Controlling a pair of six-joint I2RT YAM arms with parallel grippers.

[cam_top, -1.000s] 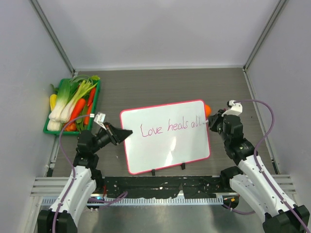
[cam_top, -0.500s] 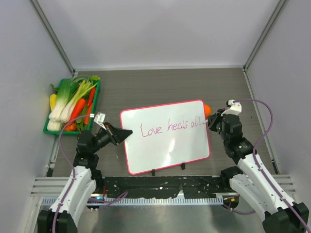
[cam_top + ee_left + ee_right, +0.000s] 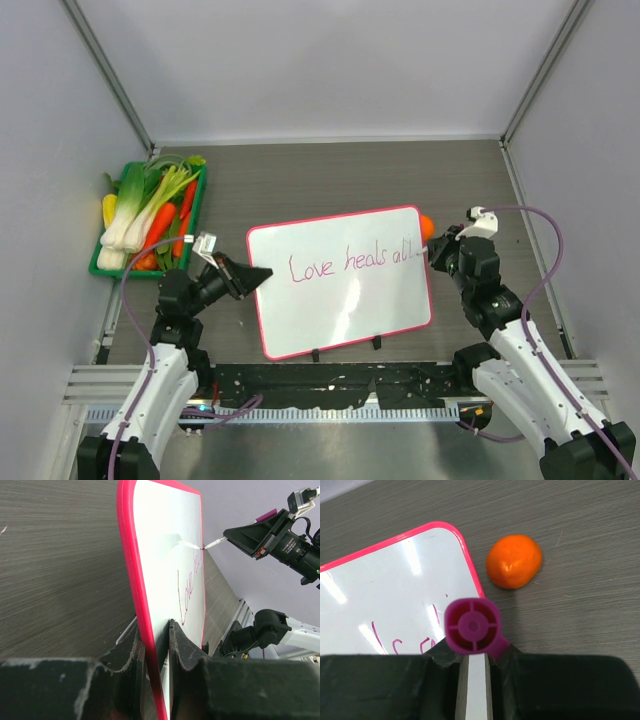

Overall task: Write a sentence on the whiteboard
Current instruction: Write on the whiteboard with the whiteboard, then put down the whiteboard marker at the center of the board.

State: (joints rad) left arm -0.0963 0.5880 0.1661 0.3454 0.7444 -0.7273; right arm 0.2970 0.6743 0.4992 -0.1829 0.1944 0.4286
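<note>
Braces the large glossy white whiteboard with thin pink-red frame [image 3: 340,285], propped mid-way on the grey wood-grain desk [image 3: 300,180], with left claw [image 3: 250,277] clamped on its left rim, steadying it against the magenta-ended marker [image 3: 472,625] pinched in right claw [image 3: 437,250].

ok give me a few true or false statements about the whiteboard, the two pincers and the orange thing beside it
1. The left pincer clamps an edge of the glossy white board with the pink-red frame. True.
2. The right pincer is empty. False: it grips a magenta marker.
3. The board's writing reads "Love heals all". True.
4. The round orange fruit lies on the board. False: it lies on the table, beside the board's corner.
</note>
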